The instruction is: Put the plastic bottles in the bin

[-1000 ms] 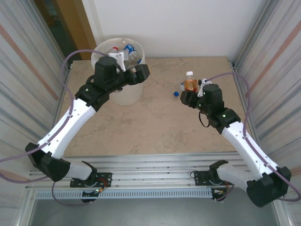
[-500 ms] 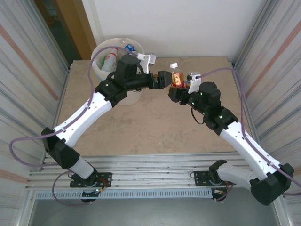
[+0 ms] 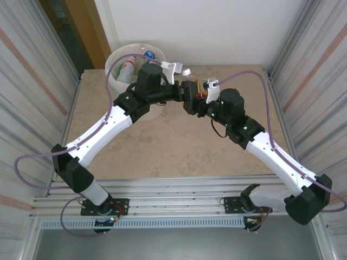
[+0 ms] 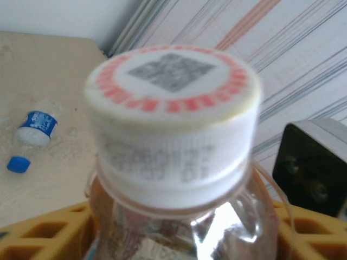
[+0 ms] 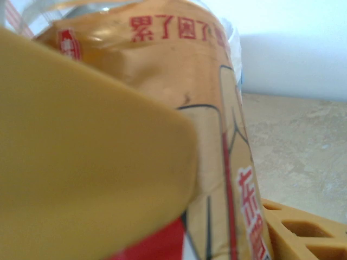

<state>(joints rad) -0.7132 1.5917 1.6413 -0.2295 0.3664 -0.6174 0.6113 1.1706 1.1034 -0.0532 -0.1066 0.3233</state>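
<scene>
The bottle (image 4: 172, 135), white-capped with an orange label, hangs in the air above the table (image 3: 162, 146), just right of the bin (image 3: 130, 47). The right gripper (image 5: 217, 211) is clamped on its labelled body, with yellow fingers (image 5: 81, 162) pressed against it. The left gripper (image 4: 173, 238) grips its shoulder below the cap, a finger touching each side. A small blue-capped bottle (image 4: 31, 135) lies on the table. Other bottles (image 3: 126, 69) sit in the bin.

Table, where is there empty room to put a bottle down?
The wide bare patch of table between both arms, toward the near edge. It is crowded by the bin, where the left tool and right tool meet around one bottle.
</scene>
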